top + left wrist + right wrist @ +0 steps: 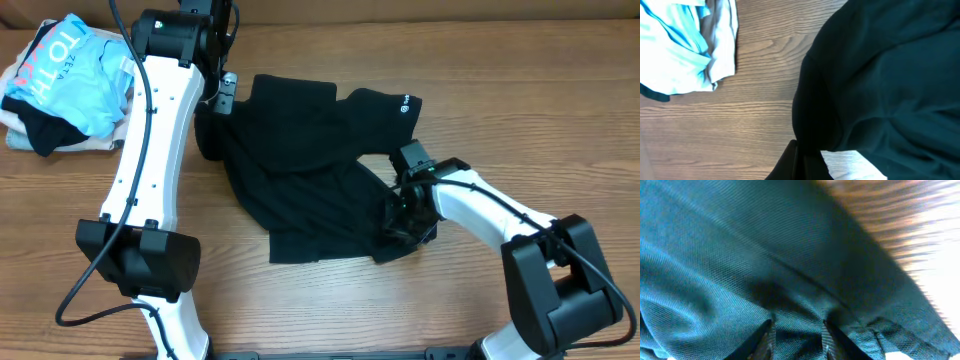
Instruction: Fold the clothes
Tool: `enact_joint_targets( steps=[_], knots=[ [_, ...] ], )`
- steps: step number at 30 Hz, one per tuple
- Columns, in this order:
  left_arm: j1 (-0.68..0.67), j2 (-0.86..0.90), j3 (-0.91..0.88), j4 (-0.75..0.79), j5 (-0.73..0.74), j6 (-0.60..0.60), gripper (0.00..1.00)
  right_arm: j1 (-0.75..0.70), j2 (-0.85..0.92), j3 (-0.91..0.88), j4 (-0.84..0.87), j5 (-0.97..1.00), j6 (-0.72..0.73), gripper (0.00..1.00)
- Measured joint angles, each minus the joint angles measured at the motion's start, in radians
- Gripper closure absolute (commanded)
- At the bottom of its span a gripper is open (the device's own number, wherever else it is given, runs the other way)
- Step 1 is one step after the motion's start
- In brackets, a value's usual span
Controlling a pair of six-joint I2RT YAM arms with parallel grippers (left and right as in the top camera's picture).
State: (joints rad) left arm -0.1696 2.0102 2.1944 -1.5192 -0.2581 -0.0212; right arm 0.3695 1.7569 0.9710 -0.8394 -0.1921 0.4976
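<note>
The black shirt point(300, 170) lies crumpled in the middle of the table, its small white logo point(404, 102) at the far right edge. My left gripper point(215, 105) is at the shirt's far left edge. In the left wrist view its fingers point(807, 152) are pinched shut on a fold of the black shirt point(880, 75). My right gripper point(405, 212) sits on the shirt's near right corner. In the right wrist view its fingers point(797, 332) are part open around bunched black fabric point(740, 255).
A pile of other clothes sits at the far left corner: a light blue garment point(75, 70) with lettering on top of a beige one point(25, 135). It also shows in the left wrist view point(680, 45). Bare wooden table point(330, 300) surrounds the shirt.
</note>
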Motion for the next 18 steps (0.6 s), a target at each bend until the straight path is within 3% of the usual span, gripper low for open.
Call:
enact_joint_targets(
  steps=[9,12,14,18],
  knots=[
    [0.0,0.0,-0.012,0.002,0.056,-0.036,0.96,-0.326,-0.002,-0.003,0.072,0.006,-0.006,0.67],
    [0.0,0.0,-0.013,0.011,0.115,-0.037,0.96,-0.457,0.0,0.008,0.09,0.009,-0.056,0.58],
    [-0.001,0.0,-0.013,0.025,0.167,-0.04,0.96,-0.53,0.01,0.036,0.052,-0.004,-0.095,0.52],
    [-0.006,0.0,-0.013,0.05,0.264,-0.044,0.96,-0.624,0.022,0.155,-0.102,-0.029,-0.185,0.5]
  ],
)
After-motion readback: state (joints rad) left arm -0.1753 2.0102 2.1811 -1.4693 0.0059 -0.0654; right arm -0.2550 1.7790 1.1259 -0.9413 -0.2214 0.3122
